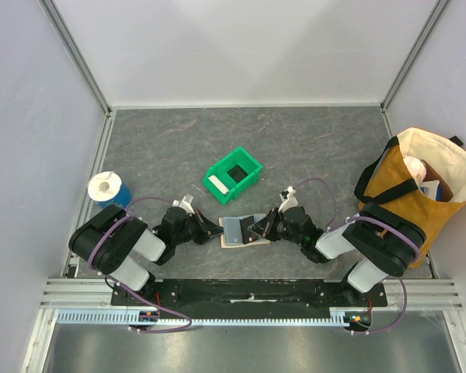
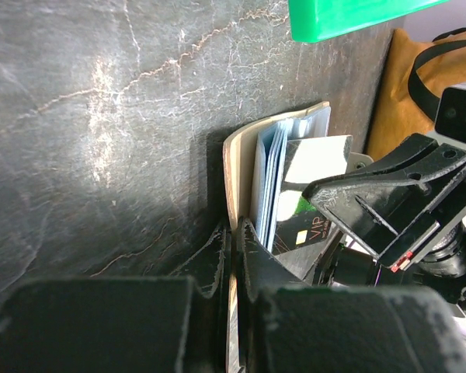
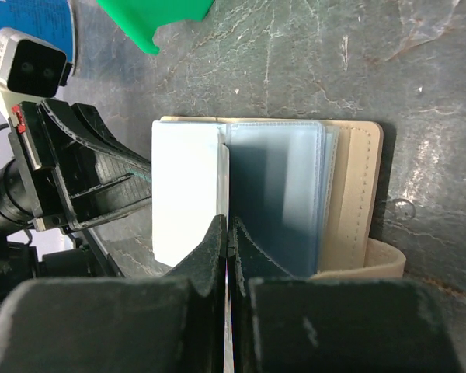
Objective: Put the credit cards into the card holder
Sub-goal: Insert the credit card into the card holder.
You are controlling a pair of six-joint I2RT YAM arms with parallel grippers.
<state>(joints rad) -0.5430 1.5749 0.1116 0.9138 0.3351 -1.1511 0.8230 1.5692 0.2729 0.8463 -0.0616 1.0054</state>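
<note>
The tan leather-like folding card holder (image 1: 238, 231) lies open on the grey desk (image 1: 311, 148), near the arm bases and between my two arms. My left gripper (image 2: 233, 260) is closed on the left edge of its cover, pinning it. My right gripper (image 3: 227, 242) has its fingers pressed together on a thin sheet (image 3: 226, 179) seen edge-on at the fold. I cannot tell whether that is a card or a clear sleeve.

A clear sleeve, white with glare, lies left of those fingers, and blue-tinted sleeves (image 3: 283, 186) lie right of them. A dark credit card (image 2: 299, 231) stands up above the sleeves, at my right gripper's fingertips.

My worries from here:
- If the right gripper pushes at an angle, the sheet may buckle or miss its pocket.
- If the left gripper's narrow hold slips, the holder could slide or fold shut.
- The grippers are very near each other and could collide.
</note>
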